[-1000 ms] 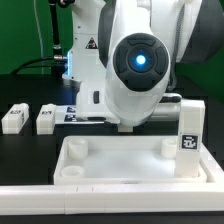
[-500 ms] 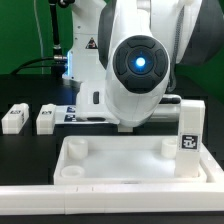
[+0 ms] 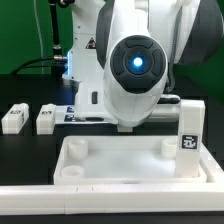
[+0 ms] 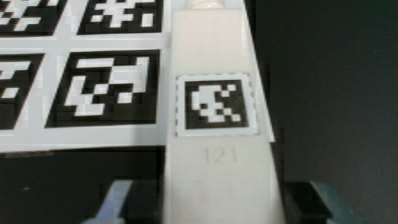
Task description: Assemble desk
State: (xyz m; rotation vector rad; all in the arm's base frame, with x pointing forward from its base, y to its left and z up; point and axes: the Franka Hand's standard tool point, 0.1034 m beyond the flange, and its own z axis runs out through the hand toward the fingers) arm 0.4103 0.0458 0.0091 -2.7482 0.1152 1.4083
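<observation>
The white desk top (image 3: pixel 130 168), a rimmed tray with corner sockets, lies at the front of the exterior view. One tagged white leg (image 3: pixel 190 135) stands upright in its corner on the exterior view's right. Two more legs (image 3: pixel 13 117) (image 3: pixel 45 120) lie on the table at the exterior view's left. In the wrist view a fourth tagged leg (image 4: pixel 217 100) lies along the marker board's edge. My gripper (image 4: pixel 219 205) has closed on this leg, holding it between the fingers (image 4: pixel 121 200). In the exterior view the arm body hides the gripper.
The marker board (image 4: pixel 71 70) lies beside the leg and also shows behind the tray in the exterior view (image 3: pixel 75 115). A long white border bar (image 3: pixel 110 205) runs along the front. The arm's bulky housing (image 3: pixel 135 65) fills the middle of the exterior view.
The arm housing has shifted very slightly toward the exterior view's left. The parts on the table have not moved.
</observation>
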